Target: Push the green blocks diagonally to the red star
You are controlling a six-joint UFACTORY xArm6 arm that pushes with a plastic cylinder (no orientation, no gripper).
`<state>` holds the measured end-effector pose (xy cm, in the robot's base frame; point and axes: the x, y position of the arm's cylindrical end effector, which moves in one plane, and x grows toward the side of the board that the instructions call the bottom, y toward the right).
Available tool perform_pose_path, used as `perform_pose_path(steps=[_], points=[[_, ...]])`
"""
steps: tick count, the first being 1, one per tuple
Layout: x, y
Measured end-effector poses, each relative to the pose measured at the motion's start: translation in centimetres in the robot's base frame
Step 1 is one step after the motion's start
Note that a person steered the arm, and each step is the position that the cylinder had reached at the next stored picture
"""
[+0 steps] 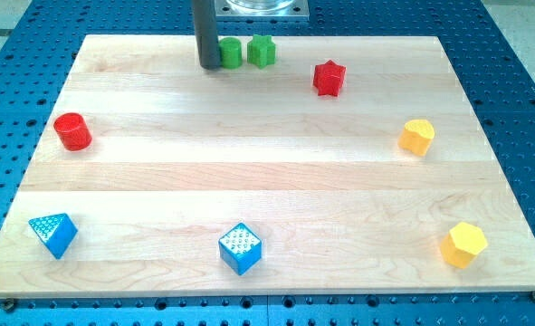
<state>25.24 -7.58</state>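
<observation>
Two green blocks sit side by side near the view's top edge of the wooden board: a green cylinder and a green star-like block just to its right. The red star lies to their right and a little lower. My tip stands right next to the green cylinder, on its left side, touching or nearly touching it. The rod rises straight up out of the view's top.
A red cylinder sits at the view's left. A yellow block is at the right, a yellow hexagon at bottom right. A blue triangle is at bottom left, a blue cube at bottom centre. The board rests on a blue perforated table.
</observation>
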Motion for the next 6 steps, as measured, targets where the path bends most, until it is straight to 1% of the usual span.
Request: perform_pose_path(steps=[2,4,5,6], points=[[-3.3,0.1],[-3.5,5.5],[-2.5,3.1],[1.9,4.0]])
